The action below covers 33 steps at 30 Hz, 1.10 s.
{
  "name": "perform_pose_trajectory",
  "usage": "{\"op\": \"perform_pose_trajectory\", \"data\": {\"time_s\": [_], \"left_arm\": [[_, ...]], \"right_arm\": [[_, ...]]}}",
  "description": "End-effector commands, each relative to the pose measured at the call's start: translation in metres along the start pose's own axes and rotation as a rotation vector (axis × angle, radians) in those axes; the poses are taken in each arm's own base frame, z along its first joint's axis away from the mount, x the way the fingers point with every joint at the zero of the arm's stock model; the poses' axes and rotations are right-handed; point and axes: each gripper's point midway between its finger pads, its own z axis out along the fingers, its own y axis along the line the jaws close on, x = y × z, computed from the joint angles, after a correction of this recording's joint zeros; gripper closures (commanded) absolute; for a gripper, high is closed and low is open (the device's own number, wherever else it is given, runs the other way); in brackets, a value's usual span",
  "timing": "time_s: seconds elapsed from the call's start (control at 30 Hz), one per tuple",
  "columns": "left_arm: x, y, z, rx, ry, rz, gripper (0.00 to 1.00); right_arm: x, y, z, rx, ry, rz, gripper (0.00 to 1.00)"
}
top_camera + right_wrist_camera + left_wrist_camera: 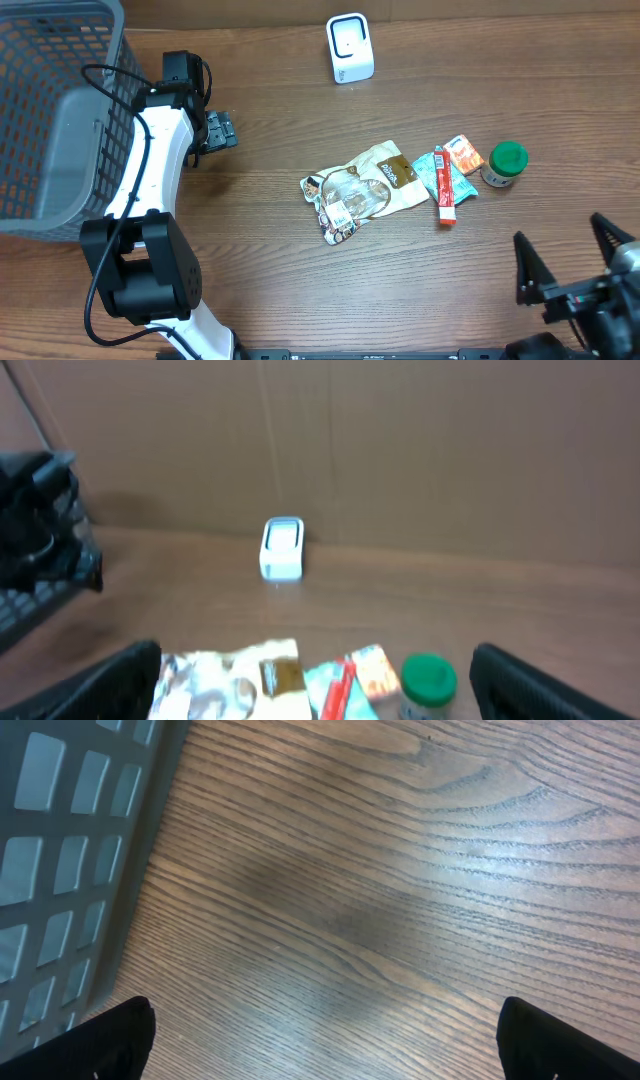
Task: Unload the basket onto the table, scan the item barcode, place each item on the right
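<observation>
Lying well apart from fingers (528,265): pouch (362,190)

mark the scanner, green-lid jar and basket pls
scanner (350,47): overhead view, middle of its white front face.
green-lid jar (507,158): overhead view, on the green lid.
basket (50,70): overhead view, on its grey mesh wall.

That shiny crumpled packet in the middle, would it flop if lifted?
Probably floppy: the packet lies flat and creased, so it would likely sag from a pinched edge. Its glossy film looks slippery, and pushed it should slide rather than roll.
</observation>
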Motion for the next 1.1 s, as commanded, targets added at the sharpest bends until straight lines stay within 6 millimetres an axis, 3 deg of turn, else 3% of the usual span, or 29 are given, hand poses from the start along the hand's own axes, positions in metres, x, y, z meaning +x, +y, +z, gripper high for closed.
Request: {"op": "perform_pose_trajectory", "data": {"time_s": [0.0, 0.1, 0.23, 0.4, 0.5, 0.67, 0.87, 1.07], "left_arm": [[-0.006, -0.005, -0.004, 0.011, -0.014, -0.008, 0.00], [-0.006, -0.005, -0.004, 0.011, -0.014, -0.008, 0.00], [-0.006, -0.005, -0.004, 0.012, -0.015, -0.007, 0.00], [-0.006, -0.005, -0.004, 0.012, -0.014, -0.008, 0.00], [-0.006, -0.005, -0.004, 0.012, -0.014, -0.008, 0.00], [-0.006, -0.005, -0.004, 0.012, -0.014, -0.008, 0.00], [-0.006, -0.005, -0.004, 0.012, -0.014, -0.008, 0.00], [-0.006, -0.005, -0.004, 0.012, -0.014, -0.008, 0.00]], "right_arm": [[0.023, -0.004, 0.012, 0.009, -0.046, 0.004, 0.00], [0.029, -0.002, 0.026, -0.013, -0.150, 0.013, 0.00], [0.022, 0.001, 0.039, -0.048, -0.333, 0.008, 0.00], [0.008, 0.002, 0.040, -0.074, -0.558, -0.012, 0.00], [0.012, 0.002, 0.041, -0.080, -0.613, -0.017, 0.00], [0.043, -0.001, 0.059, -0.075, -0.545, -0.013, 0.00], [0.096, -0.007, 0.085, -0.060, -0.381, -0.004, 0.00], [0.136, -0.013, 0.097, -0.035, -0.212, 0.005, 0.00]]}}
